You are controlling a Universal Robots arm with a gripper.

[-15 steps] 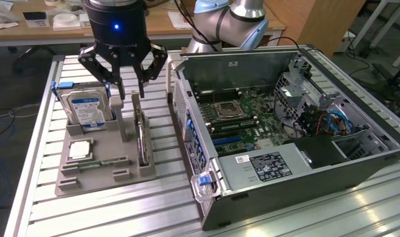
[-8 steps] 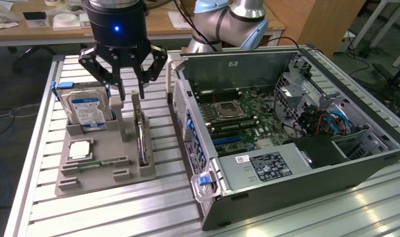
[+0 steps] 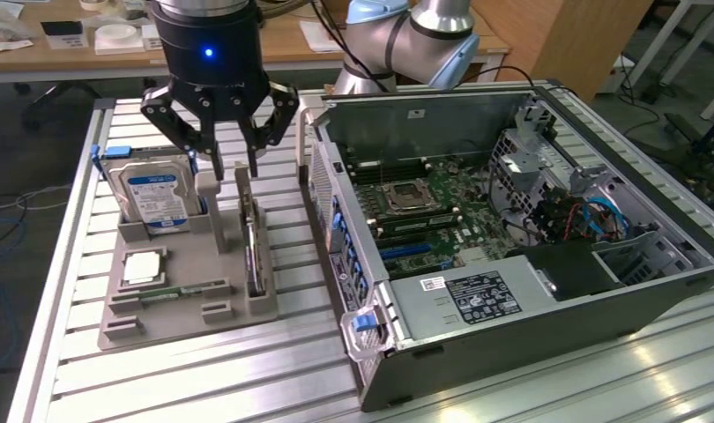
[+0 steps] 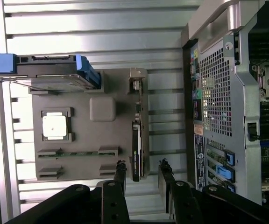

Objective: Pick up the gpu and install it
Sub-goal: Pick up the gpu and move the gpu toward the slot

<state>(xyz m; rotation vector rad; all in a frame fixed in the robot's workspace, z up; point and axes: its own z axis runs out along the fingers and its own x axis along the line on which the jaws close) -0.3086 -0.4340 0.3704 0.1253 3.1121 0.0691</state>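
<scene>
- Desk [image 3: 192,379]: slatted metal.
- Computer case [image 3: 568,326]: opened, set toward the desk edge on the exterior view's right.
- Tray [image 3: 198,256]: grey, set toward the opposite edge.
- Gripper [image 3: 234,169]: hung over the tray, fingers [image 4: 120,173] apart, nothing clamped.
- Graphics card [image 3: 255,251]: stood on edge in the tray slot nearest the case. Judged light, stiff and fragile; best taken by its flat faces along the upper edge.

The gripper [image 3: 234,168] hangs with its fingers spread just above the gpu [image 3: 255,247], which stands on edge in the grey holder [image 3: 195,263]. The hard drive [image 3: 155,194] stands at the gpu's ten o'clock, and the open computer case [image 3: 546,344] at its three o'clock.
</scene>
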